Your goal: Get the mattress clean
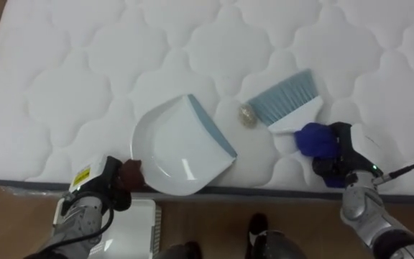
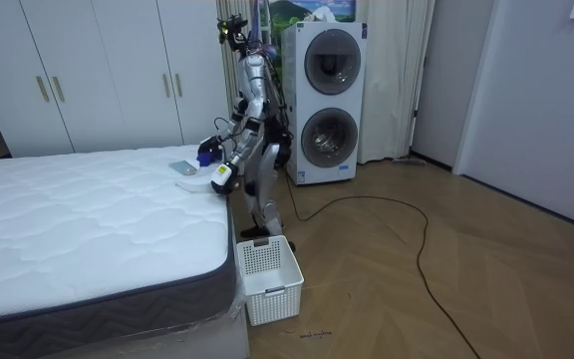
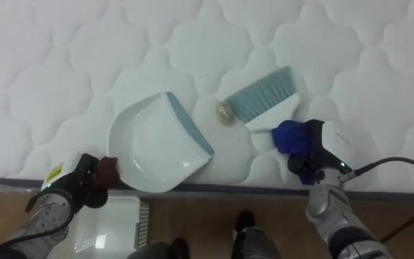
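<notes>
A white dustpan (image 1: 182, 147) with a grey-blue lip lies flat on the white quilted mattress (image 1: 63, 86) near its front edge. My left hand (image 1: 103, 183) is shut on the pan's dark red handle (image 1: 130, 173) at the mattress edge. A small beige crumpled scrap (image 1: 247, 115) lies between the pan's lip and the brush (image 1: 286, 97). The brush's blue-grey bristles touch the mattress just right of the scrap. My right hand (image 1: 340, 155) is closing on the brush's blue handle (image 1: 315, 140). In the room view I stand at the bed's side, bent towards it.
A white slatted basket (image 2: 267, 267) (image 1: 135, 226) stands on the wooden floor by the bed's corner, below my left arm. Two stacked washing machines (image 2: 327, 100) and white wardrobes (image 2: 98, 70) are behind me. The mattress stretches bare beyond the pan.
</notes>
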`<state>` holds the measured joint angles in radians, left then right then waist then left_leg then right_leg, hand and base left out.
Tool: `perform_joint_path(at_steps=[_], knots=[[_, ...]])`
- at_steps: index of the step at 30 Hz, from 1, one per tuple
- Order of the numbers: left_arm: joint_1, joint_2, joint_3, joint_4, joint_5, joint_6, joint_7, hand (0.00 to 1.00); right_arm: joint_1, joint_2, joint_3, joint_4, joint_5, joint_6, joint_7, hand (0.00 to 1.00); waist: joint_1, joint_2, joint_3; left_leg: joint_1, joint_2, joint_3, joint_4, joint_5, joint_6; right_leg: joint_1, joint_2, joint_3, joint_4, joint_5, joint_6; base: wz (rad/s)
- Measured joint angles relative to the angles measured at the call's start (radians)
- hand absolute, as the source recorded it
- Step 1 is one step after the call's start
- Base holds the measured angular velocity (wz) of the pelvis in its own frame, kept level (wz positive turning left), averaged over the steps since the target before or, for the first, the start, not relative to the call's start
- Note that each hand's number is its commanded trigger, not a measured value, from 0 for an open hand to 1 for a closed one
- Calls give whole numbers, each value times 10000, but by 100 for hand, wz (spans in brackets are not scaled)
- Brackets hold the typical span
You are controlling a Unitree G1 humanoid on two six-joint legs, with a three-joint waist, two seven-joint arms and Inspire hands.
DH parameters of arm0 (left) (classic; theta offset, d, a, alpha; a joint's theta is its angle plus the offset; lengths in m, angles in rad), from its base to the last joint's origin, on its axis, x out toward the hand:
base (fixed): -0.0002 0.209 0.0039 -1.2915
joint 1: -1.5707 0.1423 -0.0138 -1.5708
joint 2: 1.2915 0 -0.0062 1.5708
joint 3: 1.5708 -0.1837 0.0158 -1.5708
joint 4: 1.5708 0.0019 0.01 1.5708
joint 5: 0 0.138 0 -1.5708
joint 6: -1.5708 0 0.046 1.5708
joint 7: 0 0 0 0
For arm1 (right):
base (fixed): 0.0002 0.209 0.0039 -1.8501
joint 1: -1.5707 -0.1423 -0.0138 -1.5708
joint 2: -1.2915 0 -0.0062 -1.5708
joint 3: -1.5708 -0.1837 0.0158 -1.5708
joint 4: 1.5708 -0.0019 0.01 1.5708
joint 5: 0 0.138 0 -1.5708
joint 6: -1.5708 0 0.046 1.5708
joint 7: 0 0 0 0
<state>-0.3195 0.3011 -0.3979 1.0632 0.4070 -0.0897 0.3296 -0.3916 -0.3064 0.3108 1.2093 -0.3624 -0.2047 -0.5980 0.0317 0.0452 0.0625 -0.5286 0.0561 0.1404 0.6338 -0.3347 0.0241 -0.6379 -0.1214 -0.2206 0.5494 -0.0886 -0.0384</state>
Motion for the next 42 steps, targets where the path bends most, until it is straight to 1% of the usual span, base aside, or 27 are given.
perform_joint_path(at_steps=[6, 10, 14, 15, 17, 18, 20, 21, 22, 23, 25, 26, 27, 28, 29, 31, 32, 34, 36, 37, 38, 40, 42], knots=[[62, -2, 0, -175, 6, 170, -89, 100, 2, 3, -15, -26, 2, 108, -3, 100, -4, -17, -10, 50, -26, -3, -8, 1, 1, 17, -31, 10, 44, -8, 11, 0], [42, -6, 0, -212, 114, 220, -187, 100, -107, -19, -30, -21, -91, 226, -21, 100, -59, -48, -10, 137, -173, -5, -101, 54, 58, 34, -170, 35, 147, -65, 55, 4], [-72, 3, 10, -286, 469, 406, -188, 100, -278, -125, -197, 11, -1103, 462, -30, 100, -18, -191, -3, 73, -228, -33, -85, 74, 94, 19, -185, 169, 182, -91, 119, 5], [-132, 9, 13, -319, 692, 428, -186, 100, -376, -246, -196, 81, -1502, 491, -29, 100, 48, -252, -3, 95, -220, -17, -84, 80, 104, 4, -184, 198, 182, -82, 129, -3], [-210, 66, 22, -322, 1025, 468, -177, 100, -545, -328, -193, 132, -2172, 635, -32, 100, 87, -362, 6, 127, -163, 21, -82, 80, 105, -2, -181, 231, 209, -81, 130, -5], [-285, 140, 27, -321, 1124, 474, -158, 100, -678, -356, -192, 132, -2620, 753, -36, 100, 89, -463, 35, 114, -171, 42, -77, 80, 105, -23, -177, 248, 229, -77, 123, 0], [-370, 317, 27, -387, 1362, 475, -152, 100, -878, -459, -193, 97, -3464, 896, -36, 100, 67, -567, 31, -28, -159, 29, 8, 79, 102, -104, -142, 224, 222, -62, 101, 0], [-388, 459, 26, -591, 1546, 481, -152, 100, -1036, -550, -191, 83, -3976, 982, -30, 100, 65, -647, 57, -77, -143, 31, 55, 78, 102, -159, -134, 218, 231, -45, 87, 0], [-388, 616, 5, -791, 1712, 478, -144, 100, -1224, -640, -190, 90, -4450, 1030, -13, 100, 67, -757, 66, -139, -145, 71, 70, 79, 101, -256, -149, 224, 262, -20, 69, -5], [-397, 691, 5, -845, 1818, 477, -133, 100, -1340, -690, -190, 88, -4772, 1072, -7, 100, 63, -786, 78, -170, -141, 71, 85, 79, 101, -276, -152, 214, 254, 7, 59, -8], [-538, 838, 0, -855, 2311, 473, -63, 100, -1721, -962, -92, 53, -6037, 1202, -12, 100, 100, -886, 126, -178, -142, 81, 103, 81, 104, -286, -168, 210, 246, 53, 47, -5], [-572, 865, -3, -855, 2432, 473, -44, 100, -1802, -1047, 14, 23, -6323, 1273, -15, 100, 96, -921, 135, -177, -141, 81, 104, 81, 105, -286, -177, 209, 249, 55, 50, 0], [-612, 921, -12, -909, 2649, 474, 56, 100, -1920, -1225, 203, -108, -6860, 1396, -30, 100, 96, -985, 157, -190, -129, 77, 104, 84, 110, -286, -195, 188, 251, 56, 51, 0], [-611, 984, -16, -1005, 2807, 475, 146, 100, -2061, -1361, 221, -146, -7386, 1443, -36, 100, 92, -1060, 190, -202, -101, 68, 105, 87, 114, -286, -201, 164, 243, 57, 51, 3], [-616, 1005, -15, -1031, 2897, 475, 165, 100, -2114, -1418, 227, -161, -7615, 1510, -35, 100, 97, -1108, 199, -206, -100, 64, 105, 87, 114, -286, -203, 156, 241, 57, 51, 3], [-625, 1023, -15, -1051, 3221, 476, 281, 100, -2169, -1636, 235, -377, -8372, 1851, -30, 100, 203, -1233, 195, -202, -86, 58, 101, 86, 114, -286, -196, 143, 231, 54, 52, 0], [-626, 1023, -15, -1067, 3298, 476, 307, 100, -2169, -1694, 250, -450, -8519, 1929, -24, 100, 224, -1254, 195, -203, -84, 58, 97, 86, 114, -284, -193, 140, 224, 54, 52, 0], [-630, 1052, -44, -1241, 3521, 509, 313, 100, -2191, -1941, 568, -772, -9067, 2295, 67, 100, 301, -1327, 199, -212, -59, 59, 82, 86, 113, -285, -171, 132, 198, 54, 53, 0], [-632, 1144, -80, -1269, 3521, 546, 308, 100, -2399, -2046, 831, -958, -9528, 2318, 182, 100, 289, -1386, 198, -210, -35, 85, 73, 84, 110, -301, -155, 131, 200, 54, 50, -3], [-635, 1222, -80, -1346, 3553, 551, 301, 100, -2618, -2141, 1026, -999, -9880, 2326, 236, 100, 290, -1443, 209, -219, -13, 125, 71, 83, 107, -330, -145, 151, 202, 53, 38, -7], [-638, 1257, -80, -1379, 3630, 551, 297, 100, -2689, -2193, 1101, -1069, -10042, 2348, 288, 100, 295, -1457, 217, -223, -2, 131, 75, 82, 106, -333, -135, 154, 199, 55, 33, -5], [-638, 1359, -78, -1446, 3734, 551, 262, 100, -2714, -2360, 1437, -1660, -10443, 2616, 602, 100, 300, -1544, 216, -221, 28, 134, 77, 81, 97, -331, -103, 152, 184, 68, 12, 0], [-637, 1494, -77, -1552, 3735, 545, 137, 100, -2710, -2426, 1602, -2136, -10781, 2672, 903, 100, 302, -1603, 208, -239, 70, 144, 95, 69, 77, -323, -41, 141, 94, 102, -20, -7]])
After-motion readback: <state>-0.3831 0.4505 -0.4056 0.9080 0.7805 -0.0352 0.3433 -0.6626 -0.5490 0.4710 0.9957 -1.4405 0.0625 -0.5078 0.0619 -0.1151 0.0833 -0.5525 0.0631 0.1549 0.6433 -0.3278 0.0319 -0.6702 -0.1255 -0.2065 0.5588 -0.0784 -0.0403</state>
